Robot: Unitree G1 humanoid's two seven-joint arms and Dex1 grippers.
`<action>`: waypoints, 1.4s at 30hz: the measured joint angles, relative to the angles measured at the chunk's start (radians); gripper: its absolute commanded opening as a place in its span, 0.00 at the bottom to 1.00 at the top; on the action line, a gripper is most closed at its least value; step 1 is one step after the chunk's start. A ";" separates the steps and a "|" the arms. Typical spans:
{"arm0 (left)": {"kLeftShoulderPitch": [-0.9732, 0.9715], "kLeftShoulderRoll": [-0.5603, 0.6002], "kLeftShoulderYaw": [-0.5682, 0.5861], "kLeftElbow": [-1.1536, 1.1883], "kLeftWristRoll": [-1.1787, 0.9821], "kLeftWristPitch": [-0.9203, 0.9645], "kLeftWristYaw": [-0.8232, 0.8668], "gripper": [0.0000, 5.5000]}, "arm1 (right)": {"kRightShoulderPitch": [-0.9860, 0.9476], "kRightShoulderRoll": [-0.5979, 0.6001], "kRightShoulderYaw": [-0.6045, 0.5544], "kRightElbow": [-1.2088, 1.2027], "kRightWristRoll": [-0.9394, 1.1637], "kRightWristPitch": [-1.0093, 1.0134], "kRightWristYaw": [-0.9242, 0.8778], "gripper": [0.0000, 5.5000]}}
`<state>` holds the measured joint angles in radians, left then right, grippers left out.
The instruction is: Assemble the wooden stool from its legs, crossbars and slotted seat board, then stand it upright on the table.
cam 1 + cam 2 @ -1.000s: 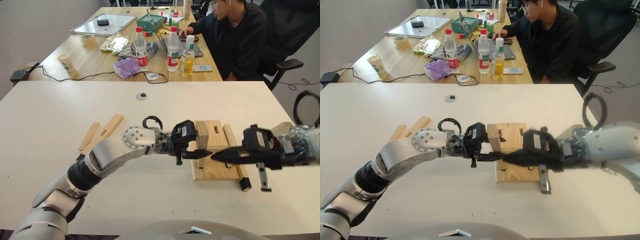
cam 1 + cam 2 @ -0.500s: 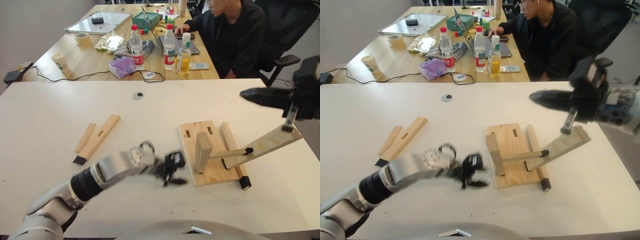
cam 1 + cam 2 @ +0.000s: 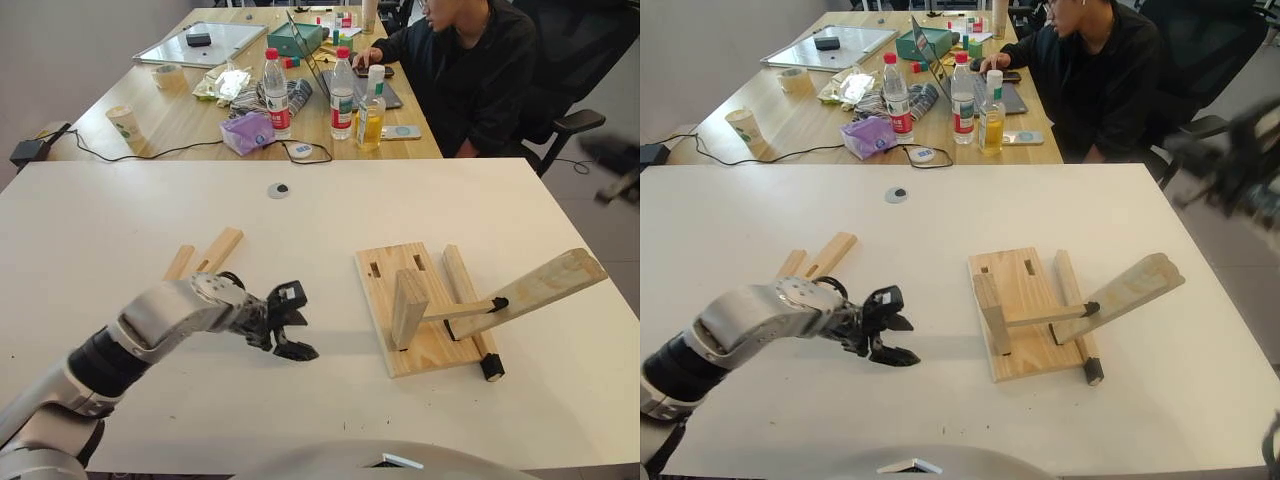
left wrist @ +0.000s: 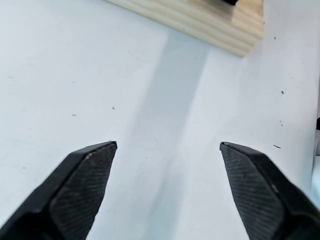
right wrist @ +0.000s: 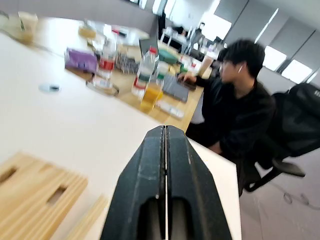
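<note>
The slotted seat board [image 3: 432, 338] lies flat on the white table, right of centre. One leg [image 3: 407, 306] stands in it. A thin crossbar [image 3: 458, 311] joins that leg to a second leg [image 3: 535, 288], which leans out to the right. A third leg [image 3: 462, 282] with a black foot lies along the board's right edge. Two more wooden pieces [image 3: 218, 251] lie to the left. My left gripper [image 3: 300, 323] hovers open over bare table left of the board, whose corner [image 4: 235, 27] shows ahead of it. My right gripper [image 5: 165, 150] is shut on nothing, raised off the table's right side.
A second table behind holds bottles [image 3: 344, 83], a laptop, a cup [image 3: 126, 123] and clutter, with a person seated at it. A small round disc [image 3: 281, 190] lies on the white table near its far edge. An office chair [image 3: 575, 125] stands at the right.
Both grippers have left the crossbar. My left gripper drew back leftward from the board and stands open. My right swung up and off to the right. The leg assembly stays leaning.
</note>
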<state>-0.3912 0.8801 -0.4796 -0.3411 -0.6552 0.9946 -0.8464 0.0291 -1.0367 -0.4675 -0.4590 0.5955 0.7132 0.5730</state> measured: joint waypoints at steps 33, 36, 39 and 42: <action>0.145 -0.363 0.111 0.184 0.199 -0.088 0.155 0.69 | 0.016 0.311 0.531 0.311 -0.455 -0.233 0.080 0.00; 0.082 -0.376 -0.002 0.225 0.272 -0.153 0.094 0.69 | -0.076 0.310 0.627 0.327 -0.477 -0.173 0.169 0.00; 0.047 -0.392 -0.045 0.288 0.320 -0.220 0.051 0.69 | -0.173 0.325 0.694 0.383 -0.494 -0.133 0.210 0.00; 0.035 -0.425 -0.043 0.342 0.337 -0.266 0.045 0.69 | -0.229 0.361 0.712 0.419 -0.518 -0.111 0.202 0.00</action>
<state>-0.3558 0.4548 -0.5226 0.0005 -0.3181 0.7282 -0.8010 -0.1995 -0.6761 0.2442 -0.0405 0.0773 0.6023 0.7746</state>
